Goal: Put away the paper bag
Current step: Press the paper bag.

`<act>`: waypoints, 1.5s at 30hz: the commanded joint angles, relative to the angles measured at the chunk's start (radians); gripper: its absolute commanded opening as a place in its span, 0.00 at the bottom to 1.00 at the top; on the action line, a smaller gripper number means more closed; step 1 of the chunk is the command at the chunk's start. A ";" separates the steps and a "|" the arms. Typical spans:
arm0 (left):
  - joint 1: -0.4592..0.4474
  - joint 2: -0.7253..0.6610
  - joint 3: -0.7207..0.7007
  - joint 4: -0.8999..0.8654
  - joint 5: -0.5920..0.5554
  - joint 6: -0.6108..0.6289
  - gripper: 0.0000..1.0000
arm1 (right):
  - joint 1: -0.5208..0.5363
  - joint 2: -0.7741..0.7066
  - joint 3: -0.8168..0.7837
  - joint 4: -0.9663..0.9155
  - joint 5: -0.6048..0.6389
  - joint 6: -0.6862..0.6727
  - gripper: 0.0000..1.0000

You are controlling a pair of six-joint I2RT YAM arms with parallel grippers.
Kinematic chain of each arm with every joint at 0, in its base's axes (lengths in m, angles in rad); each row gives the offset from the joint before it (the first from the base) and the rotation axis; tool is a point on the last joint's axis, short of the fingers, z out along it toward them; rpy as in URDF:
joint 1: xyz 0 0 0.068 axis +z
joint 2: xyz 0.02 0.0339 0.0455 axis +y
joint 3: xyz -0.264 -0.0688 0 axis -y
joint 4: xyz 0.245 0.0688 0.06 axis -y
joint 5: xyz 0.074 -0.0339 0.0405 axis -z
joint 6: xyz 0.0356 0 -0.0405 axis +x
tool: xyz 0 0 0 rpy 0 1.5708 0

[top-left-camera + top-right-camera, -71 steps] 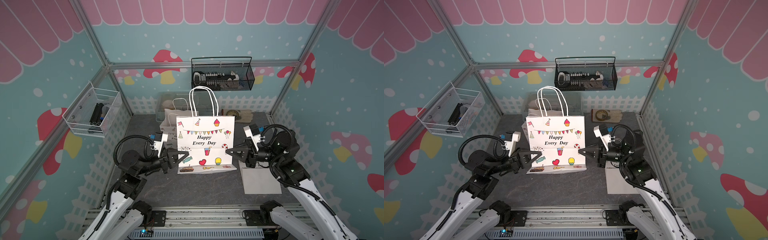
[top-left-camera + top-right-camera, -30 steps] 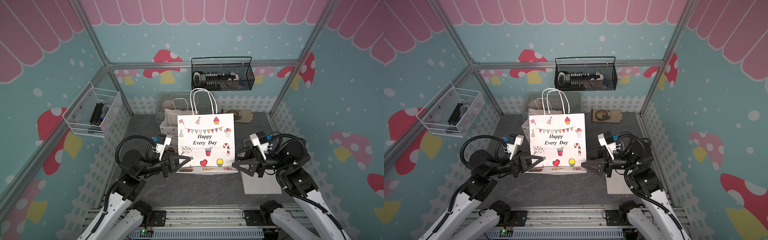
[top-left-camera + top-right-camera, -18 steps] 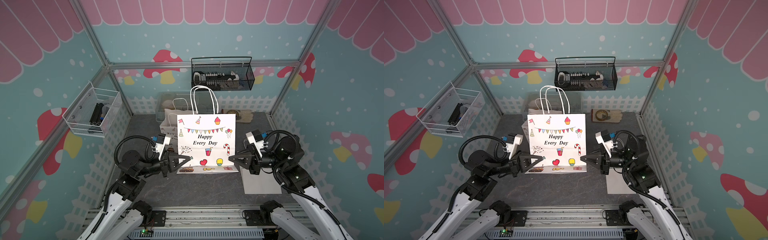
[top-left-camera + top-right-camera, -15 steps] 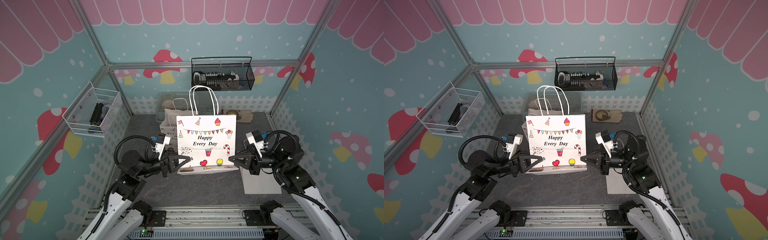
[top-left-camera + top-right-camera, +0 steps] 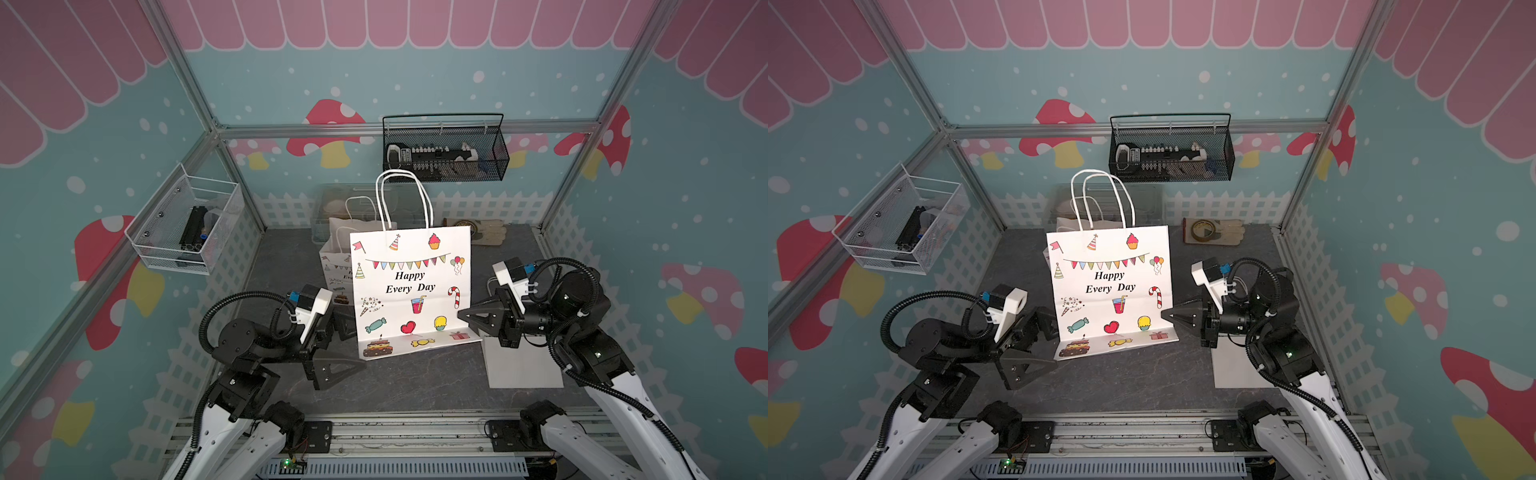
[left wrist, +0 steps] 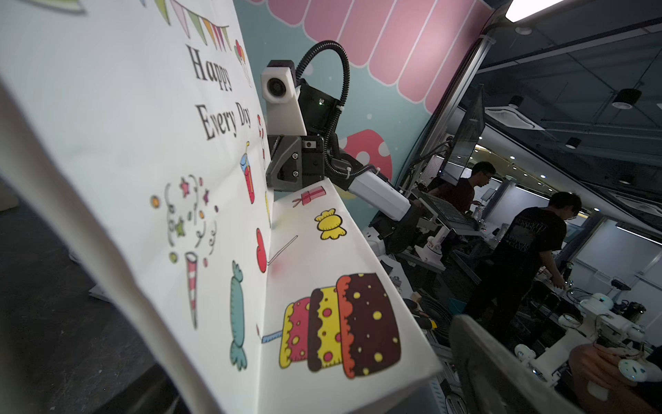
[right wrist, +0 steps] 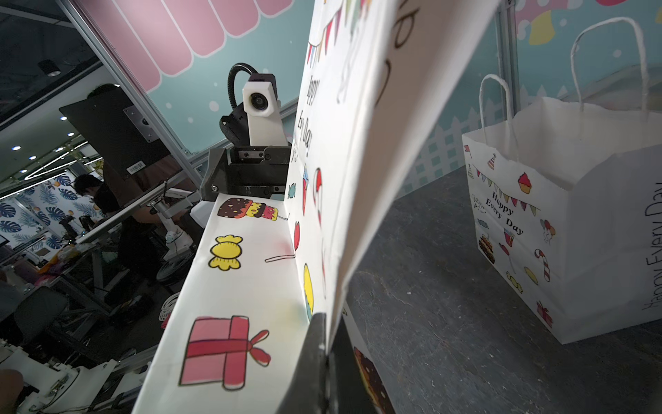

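The paper bag (image 5: 411, 291) is held upright in the air above the middle of the desk (image 5: 415, 386). It is pressed flat, with its picture side toward the front edge. Its two white handles point up. The bottom flap is folded out toward the front edge and hangs above the desk.

The right gripper (image 5: 459, 318) is at the bag's right side, low down. Its jaws are closed tight on the bag's edge. The right wrist view shows the dark fingers (image 7: 317, 358) pinching the paper.

The left gripper (image 5: 355, 347) is at the bag's low left corner. Its jaws are wide open and hold nothing. One finger sits in front, close to the corner of the flap. The other is farther back, beside the bag's left edge. I cannot tell if they touch the paper.

A second bag (image 5: 336, 266) stands open behind the first one, nearer the back left corner. A clear box (image 5: 332, 203) is at the back edge. A tape roll (image 5: 1203, 229) lies near the back right corner. A white sheet (image 5: 523, 365) lies flat by the front right corner, under the right arm. A black basket (image 5: 444, 153) hangs on the back wall, and a white basket (image 5: 187, 224) hangs on the left wall.
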 commanded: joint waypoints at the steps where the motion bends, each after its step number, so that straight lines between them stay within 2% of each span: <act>1: -0.003 -0.028 0.023 -0.037 0.049 0.053 0.99 | -0.005 0.004 0.047 0.025 -0.010 0.005 0.00; 6: -0.004 0.007 0.056 -0.170 -0.018 0.132 0.98 | -0.005 0.023 0.024 0.154 -0.080 0.111 0.00; 12: -0.004 0.054 0.062 -0.185 -0.134 0.142 0.91 | -0.004 0.017 0.018 0.168 -0.101 0.126 0.00; 17: -0.004 0.078 0.070 -0.176 -0.189 0.136 0.78 | 0.000 0.015 0.005 0.163 -0.123 0.126 0.00; 23: -0.004 0.063 0.043 -0.018 -0.213 0.025 0.69 | 0.015 0.008 -0.040 0.187 -0.125 0.128 0.00; 28: -0.008 0.075 0.021 0.090 -0.206 -0.048 0.53 | 0.027 -0.006 -0.060 0.192 -0.121 0.120 0.00; 38: -0.040 0.095 0.006 0.113 -0.219 -0.051 0.32 | 0.029 -0.020 -0.047 0.144 -0.107 0.079 0.00; 41: -0.042 0.089 0.012 0.074 -0.226 -0.025 0.23 | 0.027 -0.026 -0.030 0.108 -0.090 0.054 0.08; 45: -0.042 0.079 0.025 0.001 -0.245 0.018 0.10 | 0.028 -0.037 -0.005 0.100 -0.073 0.054 0.28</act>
